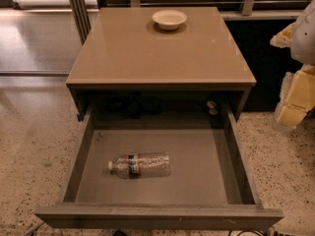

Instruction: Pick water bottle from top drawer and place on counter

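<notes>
Water bottle (140,165) lying in top drawer (202,181), front-left, cap left. Bowl (169,19) on counter (157,58), rear centre. Gripper (294,102) right of counter.

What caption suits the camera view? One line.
Water bottle lies in open top drawer; bowl on counter; gripper at frame's right edge.

The pincer (295,100) hangs at the right edge of view, off the right side of the tabletop (162,53) and apart from it. Its pale yellow lower part shows to the right of the tabletop's front right corner. A rounded grey-white section of the arm (306,33) rises above it, cut off by the frame.
</notes>
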Tool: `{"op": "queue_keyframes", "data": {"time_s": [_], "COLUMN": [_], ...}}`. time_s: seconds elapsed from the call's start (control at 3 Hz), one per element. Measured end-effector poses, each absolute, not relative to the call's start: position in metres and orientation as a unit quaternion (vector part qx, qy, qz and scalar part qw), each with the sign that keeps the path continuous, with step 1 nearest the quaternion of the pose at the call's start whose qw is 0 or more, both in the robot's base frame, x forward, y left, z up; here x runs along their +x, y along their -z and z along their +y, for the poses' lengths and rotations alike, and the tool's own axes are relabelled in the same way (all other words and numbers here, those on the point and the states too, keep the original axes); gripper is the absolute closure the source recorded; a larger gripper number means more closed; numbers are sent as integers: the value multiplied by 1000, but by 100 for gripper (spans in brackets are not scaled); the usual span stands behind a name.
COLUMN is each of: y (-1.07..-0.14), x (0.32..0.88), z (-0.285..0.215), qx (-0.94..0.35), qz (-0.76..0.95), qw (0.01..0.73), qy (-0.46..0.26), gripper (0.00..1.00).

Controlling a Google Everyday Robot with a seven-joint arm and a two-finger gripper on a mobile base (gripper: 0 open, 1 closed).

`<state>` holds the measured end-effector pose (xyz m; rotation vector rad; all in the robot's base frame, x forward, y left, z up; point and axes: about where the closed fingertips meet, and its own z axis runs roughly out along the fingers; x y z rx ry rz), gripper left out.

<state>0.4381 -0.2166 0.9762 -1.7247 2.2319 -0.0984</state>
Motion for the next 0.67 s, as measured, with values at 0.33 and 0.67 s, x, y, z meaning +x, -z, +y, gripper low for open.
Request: {"op": "queue_keyframes", "data": {"time_s": [0.33,0.67], "y": [-976,-974], "x": [438,446], "z": [-217,-213], "qx": [-603,-603], "qz": [781,778], "qw": [159,168], "qy": [34,51], "gripper": [0,0]}}
